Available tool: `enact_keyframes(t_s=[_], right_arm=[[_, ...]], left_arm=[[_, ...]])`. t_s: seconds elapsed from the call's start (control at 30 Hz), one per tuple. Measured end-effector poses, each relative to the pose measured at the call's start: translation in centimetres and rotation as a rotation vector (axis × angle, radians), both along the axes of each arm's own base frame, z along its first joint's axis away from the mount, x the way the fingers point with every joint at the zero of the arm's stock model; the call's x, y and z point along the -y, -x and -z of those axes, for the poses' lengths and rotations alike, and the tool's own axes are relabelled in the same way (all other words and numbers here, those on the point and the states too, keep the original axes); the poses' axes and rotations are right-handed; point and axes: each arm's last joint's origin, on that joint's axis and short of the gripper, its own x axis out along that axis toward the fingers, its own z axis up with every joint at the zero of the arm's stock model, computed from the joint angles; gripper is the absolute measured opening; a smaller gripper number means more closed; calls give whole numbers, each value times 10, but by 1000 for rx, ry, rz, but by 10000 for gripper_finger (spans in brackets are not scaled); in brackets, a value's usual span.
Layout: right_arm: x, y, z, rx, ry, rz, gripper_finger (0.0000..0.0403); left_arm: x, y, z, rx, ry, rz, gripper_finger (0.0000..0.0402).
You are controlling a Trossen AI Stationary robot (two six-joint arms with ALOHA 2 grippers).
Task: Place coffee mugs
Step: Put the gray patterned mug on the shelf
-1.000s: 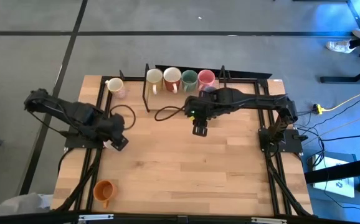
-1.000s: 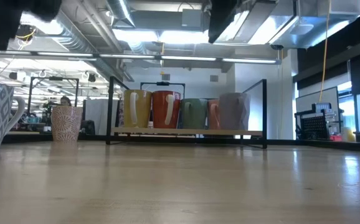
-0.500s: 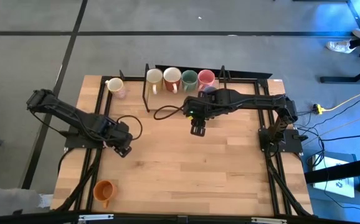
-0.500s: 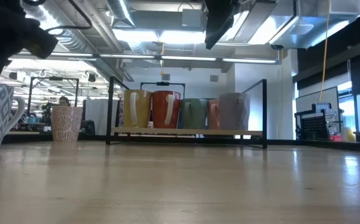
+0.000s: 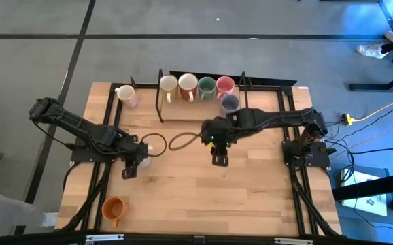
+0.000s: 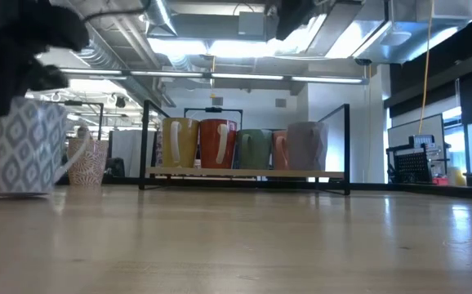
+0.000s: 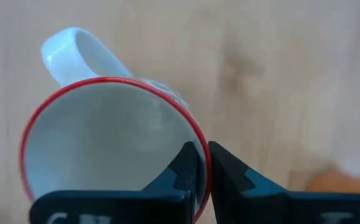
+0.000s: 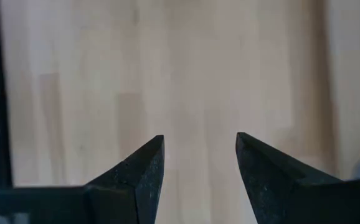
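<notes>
My left gripper (image 7: 198,152) is shut on a white mug with a red rim (image 7: 105,143). In the low view this mug is grey-patterned (image 6: 20,147) and stands upright at the left. From above, the gripper (image 5: 130,167) is left of the table's middle. My right gripper (image 5: 220,160) hangs open over bare wood near the middle, holding nothing. Yellow (image 5: 168,84), red (image 5: 188,84), green (image 5: 207,86) and pink (image 5: 225,85) mugs stand in the rack; a purple-grey one (image 5: 230,103) stands beside them. A cream mug (image 5: 125,93) stands far left and an orange mug (image 5: 114,208) near left. My left gripper pinches the mug's rim (image 7: 203,163) on the side opposite the handle (image 7: 74,53), one finger (image 7: 186,168) inside the cup and one (image 7: 227,174) outside. The fingers come from above, pointing down. The mug stays upright; whether its base is on the table I cannot tell.
A black wire rack (image 5: 160,95) stands at the far edge. Loose black cable loops (image 5: 179,141) lie between the two grippers. Bare wood stretches across the near half of the table (image 5: 203,197).
My left gripper has gone toward the table's right and near edge and shut on the mug's rim. The mug now stands nearer and farther right in the low view. My right gripper has moved toward the near edge, staying open, uncovering the purple-grey mug.
</notes>
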Motion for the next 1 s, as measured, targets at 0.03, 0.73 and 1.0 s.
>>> enact_keyframes(t_s=[0.03,0.73,1.0], right_arm=[[-4,2,-1,-3,-3,-3,186],[-1,44,73,134,-109,221,186],[-9,47,82,141,-146,176,186]], left_arm=[[1,-2,-2,23,-16,80,19],[15,-93,2,32,-398,996,27],[16,-97,-3,42,-394,889,81]])
